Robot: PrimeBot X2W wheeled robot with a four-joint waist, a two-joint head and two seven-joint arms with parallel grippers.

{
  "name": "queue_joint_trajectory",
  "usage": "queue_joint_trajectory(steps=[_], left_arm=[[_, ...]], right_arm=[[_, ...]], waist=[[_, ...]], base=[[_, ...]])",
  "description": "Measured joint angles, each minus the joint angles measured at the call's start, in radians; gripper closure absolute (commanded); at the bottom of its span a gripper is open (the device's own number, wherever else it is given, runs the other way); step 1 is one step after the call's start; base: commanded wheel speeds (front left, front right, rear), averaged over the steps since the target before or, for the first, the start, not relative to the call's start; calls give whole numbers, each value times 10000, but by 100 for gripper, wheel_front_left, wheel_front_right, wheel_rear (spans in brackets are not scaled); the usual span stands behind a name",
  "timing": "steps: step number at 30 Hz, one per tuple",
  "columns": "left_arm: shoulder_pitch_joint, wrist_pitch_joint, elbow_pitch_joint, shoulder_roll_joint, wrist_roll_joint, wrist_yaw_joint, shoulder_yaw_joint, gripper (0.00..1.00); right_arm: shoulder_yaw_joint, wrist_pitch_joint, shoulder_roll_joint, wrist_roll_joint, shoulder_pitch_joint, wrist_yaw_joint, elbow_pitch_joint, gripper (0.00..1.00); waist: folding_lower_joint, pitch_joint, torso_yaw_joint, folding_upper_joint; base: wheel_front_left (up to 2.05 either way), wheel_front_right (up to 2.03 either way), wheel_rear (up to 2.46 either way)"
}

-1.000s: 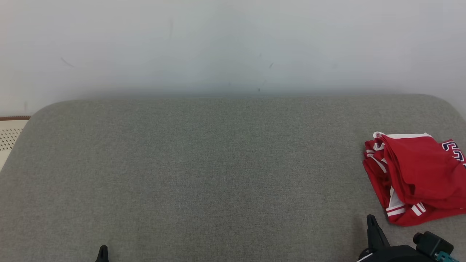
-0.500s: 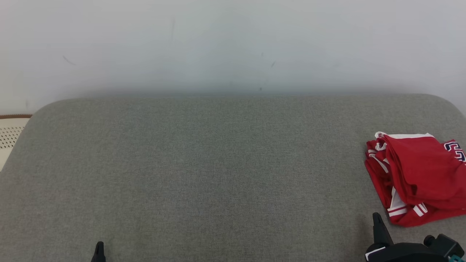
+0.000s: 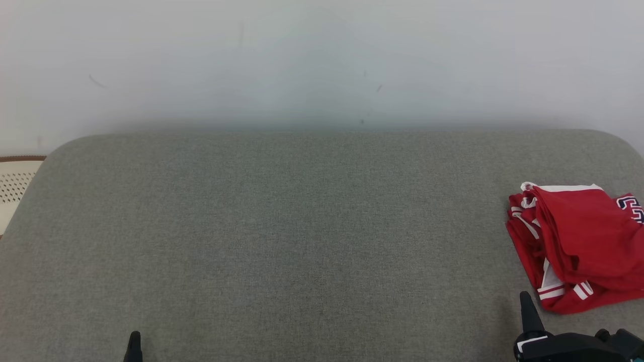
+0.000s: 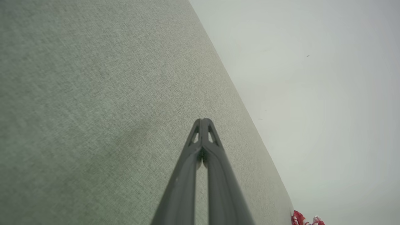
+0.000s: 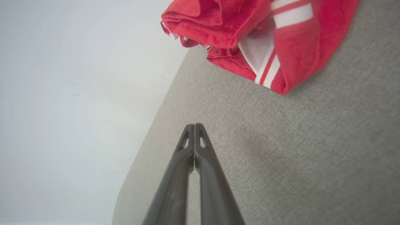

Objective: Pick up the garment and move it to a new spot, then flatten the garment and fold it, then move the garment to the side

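Garment (image 3: pixel 578 246) sits bunched at the right edge of the grey woven cushion (image 3: pixel 302 226), just beyond our right gripper (image 3: pixel 525 301). We judge it light, limp jersey knit, red with white stripes, so we'd pinch the striped hem corner nearest us. Right jaws clenched, empty. Left gripper (image 3: pixel 134 339) likewise, well apart.

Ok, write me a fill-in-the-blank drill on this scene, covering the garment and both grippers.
1. The garment is mostly ____ with white stripes.
2. In the head view it lies on the ____ side of the grey cushion.
3. The right gripper has its jaws ____.
4. The left gripper holds ____.
Missing words: red; right; shut; nothing.
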Motion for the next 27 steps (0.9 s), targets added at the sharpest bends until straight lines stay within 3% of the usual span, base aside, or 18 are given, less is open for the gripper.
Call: queue_joint_trajectory(steps=[27], left_arm=[[-174,688,-188,27,-2736,-165,94,100]], right_arm=[[-502,675,115,2778,-160,-6,-370,100]], waist=[[0,68,99,0]], base=[[0,0,0]])
